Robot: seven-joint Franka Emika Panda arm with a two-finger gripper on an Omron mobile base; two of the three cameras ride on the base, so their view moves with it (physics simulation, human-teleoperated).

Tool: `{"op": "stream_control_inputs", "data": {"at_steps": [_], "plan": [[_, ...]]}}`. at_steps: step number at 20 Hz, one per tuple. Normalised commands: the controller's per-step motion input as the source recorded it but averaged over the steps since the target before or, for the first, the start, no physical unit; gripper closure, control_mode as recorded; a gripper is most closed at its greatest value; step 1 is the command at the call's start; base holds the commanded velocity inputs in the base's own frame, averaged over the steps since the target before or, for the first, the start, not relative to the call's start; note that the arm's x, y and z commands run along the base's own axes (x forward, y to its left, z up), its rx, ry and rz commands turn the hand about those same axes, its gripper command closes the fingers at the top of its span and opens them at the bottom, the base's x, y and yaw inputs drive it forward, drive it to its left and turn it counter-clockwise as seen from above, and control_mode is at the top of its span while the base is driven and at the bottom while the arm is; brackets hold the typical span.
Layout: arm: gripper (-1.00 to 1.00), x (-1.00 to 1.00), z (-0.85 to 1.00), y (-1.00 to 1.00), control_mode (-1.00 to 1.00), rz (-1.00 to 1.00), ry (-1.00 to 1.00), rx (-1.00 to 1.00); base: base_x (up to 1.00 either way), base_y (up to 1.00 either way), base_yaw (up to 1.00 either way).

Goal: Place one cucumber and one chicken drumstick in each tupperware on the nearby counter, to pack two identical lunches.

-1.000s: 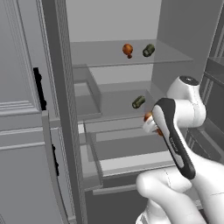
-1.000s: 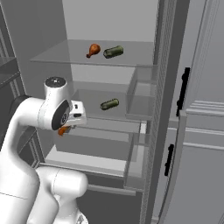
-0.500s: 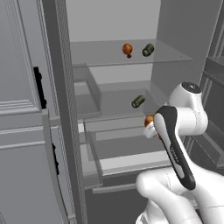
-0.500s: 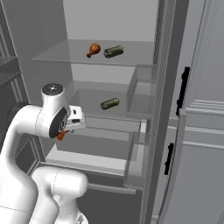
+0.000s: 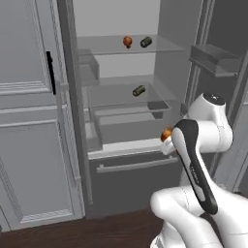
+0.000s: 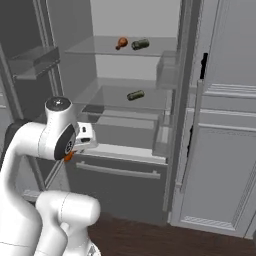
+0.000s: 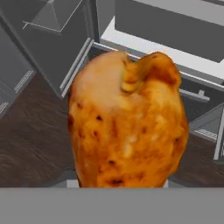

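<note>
in front of the open fridge, i see my gripper pinching a chicken drumstick, which sits right up against the hand camera, out over the dark wooden floor. a second drumstick and a cucumber lie on the top shelf, another cucumber on the shelf below.

Open fridge ahead, top shelf carrying a drumstick with a cucumber just beside it at 3 o'clock, second cucumber on the shelf below, another drumstick before the drawer.
</note>
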Motion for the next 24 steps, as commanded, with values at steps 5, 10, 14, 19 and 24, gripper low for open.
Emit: {"op": "stream_control_inputs", "data": {"at_steps": [5, 10, 14, 19, 24], "plan": [[1.0, 0.0, 0.0, 0.0, 1.0, 0.0, 0.0, 0.0, -0.84, 0.51, 0.25], [1.0, 0.0, 0.0, 0.0, 1.0, 0.0, 0.0, 0.0, -0.09, 0.94, 0.78], [1.0, 0.0, 0.0, 0.0, 1.0, 0.0, 0.0, 0.0, 0.12, 0.68, 0.76], [1.0, 0.0, 0.0, 0.0, 1.0, 0.0, 0.0, 0.0, 0.79, 0.31, 0.48], [1.0, 0.0, 0.0, 0.0, 1.0, 0.0, 0.0, 0.0, 1.0, 0.05, 0.37]]}}
